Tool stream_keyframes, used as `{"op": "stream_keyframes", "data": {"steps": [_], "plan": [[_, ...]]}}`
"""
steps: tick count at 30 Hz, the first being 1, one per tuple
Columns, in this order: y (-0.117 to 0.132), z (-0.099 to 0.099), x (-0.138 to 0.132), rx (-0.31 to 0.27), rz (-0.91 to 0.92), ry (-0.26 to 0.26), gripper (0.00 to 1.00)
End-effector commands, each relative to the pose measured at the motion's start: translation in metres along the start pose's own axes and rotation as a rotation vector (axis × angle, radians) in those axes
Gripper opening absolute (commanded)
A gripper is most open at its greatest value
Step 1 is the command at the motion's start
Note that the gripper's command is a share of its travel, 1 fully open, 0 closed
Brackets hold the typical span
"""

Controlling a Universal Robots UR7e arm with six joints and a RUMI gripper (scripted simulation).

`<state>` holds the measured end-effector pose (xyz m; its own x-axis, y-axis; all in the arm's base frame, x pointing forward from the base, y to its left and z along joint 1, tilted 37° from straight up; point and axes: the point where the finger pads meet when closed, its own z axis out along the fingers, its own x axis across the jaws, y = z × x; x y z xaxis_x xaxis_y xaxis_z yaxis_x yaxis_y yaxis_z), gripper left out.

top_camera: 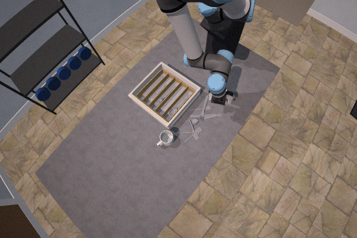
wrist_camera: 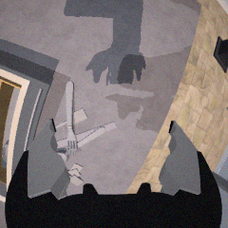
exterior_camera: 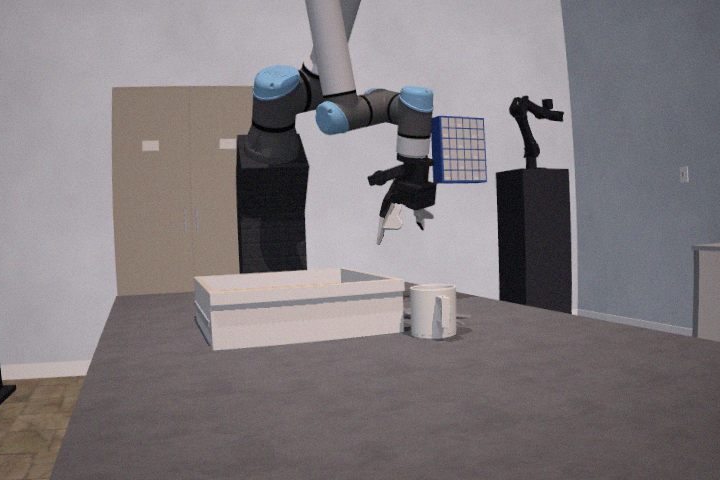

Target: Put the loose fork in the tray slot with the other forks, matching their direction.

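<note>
The loose fork [top_camera: 204, 106] lies on the grey mat just right of the tray, in a pile of crossed cutlery. In the wrist view the fork [wrist_camera: 70, 119] points its handle up the frame and its tines down, across another utensil [wrist_camera: 95, 133]. The wooden tray [top_camera: 163, 92] holds grey cutlery in several long slots; from the side it shows as a white box [exterior_camera: 298, 306]. My gripper [top_camera: 219, 98] [exterior_camera: 400, 223] [wrist_camera: 113, 121] hangs high above the mat, beside the pile's far end. It is open and empty.
A spoon and more loose utensils [top_camera: 194, 132] lie in the pile. A white mug [top_camera: 166, 138] [exterior_camera: 432, 310] stands at the tray's near corner. A shelf with blue discs [top_camera: 63, 73] stands at the far left. A blue grid board [exterior_camera: 458, 149] hangs beside the wrist.
</note>
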<state>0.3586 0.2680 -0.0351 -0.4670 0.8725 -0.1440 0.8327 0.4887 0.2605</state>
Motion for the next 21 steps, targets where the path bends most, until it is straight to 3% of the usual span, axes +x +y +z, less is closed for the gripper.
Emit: {"op": "stream_keyframes", "data": {"steps": [1,9,21], "plan": [[0.01,-0.01,-0.022,-0.097,0.006,-0.038,1.0],[0.017,-0.026,-0.048,-0.196,0.016,-0.094,1.0],[0.021,-0.042,-0.068,-0.27,0.026,-0.142,1.0]]}}
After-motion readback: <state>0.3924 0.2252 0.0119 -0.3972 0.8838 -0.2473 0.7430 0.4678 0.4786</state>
